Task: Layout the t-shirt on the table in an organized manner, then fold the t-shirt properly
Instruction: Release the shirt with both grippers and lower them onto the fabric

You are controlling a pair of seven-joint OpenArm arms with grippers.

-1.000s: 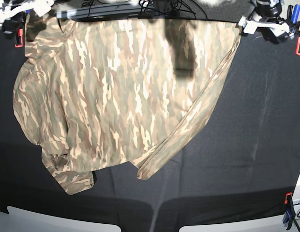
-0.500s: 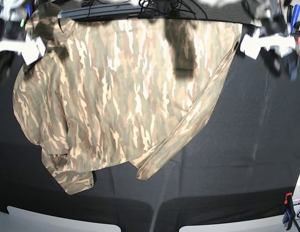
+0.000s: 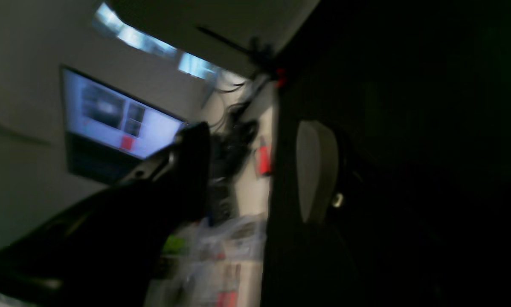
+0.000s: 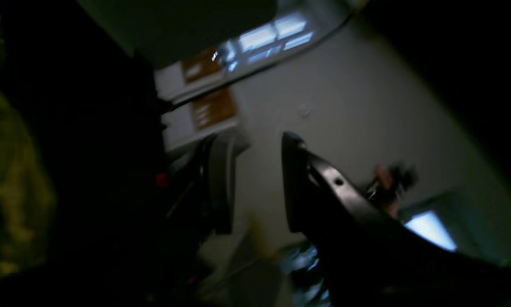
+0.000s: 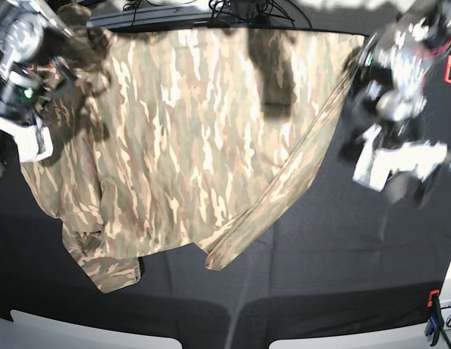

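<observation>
From my remote station I see the soft camouflage-print t-shirt in tan, cream and olive (image 5: 189,138) lying spread over the left and middle of the wide table draped in black cloth (image 5: 356,254), its upper edge along the table's far edge, a long folded hem running diagonally down from the upper right toward the middle, and a bunched sleeve at the lower left. Set against the view of one second ago, the shirt lies in the same outline; the arms are what differ. They were then at the far corners, and both have since come inward and toward me. The right gripper (image 5: 25,123), on the base view's left, now sits over the shirt's left shoulder area, its white and black housing overlapping the cloth in that view; whether it touches the cloth I cannot tell. The left gripper (image 5: 393,171), on the base view's right, is blurred and now hangs over bare black cloth just beside the shirt's right edge, apart from the fabric. In the left wrist view the left gripper's (image 3: 255,170) jaws stand well apart with nothing between them, one dark finger (image 3: 187,170) against a lit monitor screen (image 3: 114,123) in the background. In the right wrist view the right gripper's (image 4: 255,183) jaws are moderately parted and likewise empty, with a dim patch of the shirt at the frame's left edge. An orange and blue clamp (image 5: 433,316) grips the cloth at the near right corner.
</observation>
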